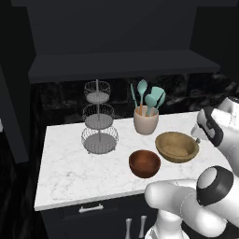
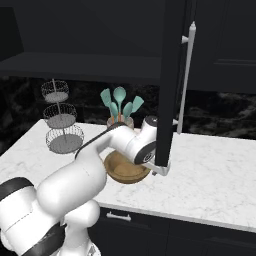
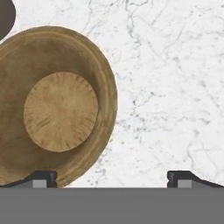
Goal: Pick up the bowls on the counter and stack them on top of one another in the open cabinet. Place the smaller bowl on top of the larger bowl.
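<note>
The larger bowl (image 1: pixel 176 146) is wide and light tan and stands on the counter (image 1: pixel 70 168) right of centre. The smaller bowl (image 1: pixel 144 163), dark reddish-brown, sits just in front of it to the left, apart from it. My gripper (image 1: pixel 196 137) hangs open and empty above the larger bowl's right rim. In the hand view the larger bowl (image 3: pixel 57 109) lies at the left. One fingertip (image 3: pixel 43 178) is over its rim and the other is over bare marble, with the gripper (image 3: pixel 113 179) open wide. The open cabinet (image 1: pixel 121 65) with its flat shelf is above the counter.
A beige cup of teal utensils (image 1: pixel 145 120) stands behind the bowls. A three-tier wire basket stand (image 1: pixel 99 119) is to their left. An open dark cabinet door (image 2: pixel 167 85) with a silver handle (image 2: pixel 186 75) hangs in front of my gripper (image 2: pixel 161 170) in the right base view.
</note>
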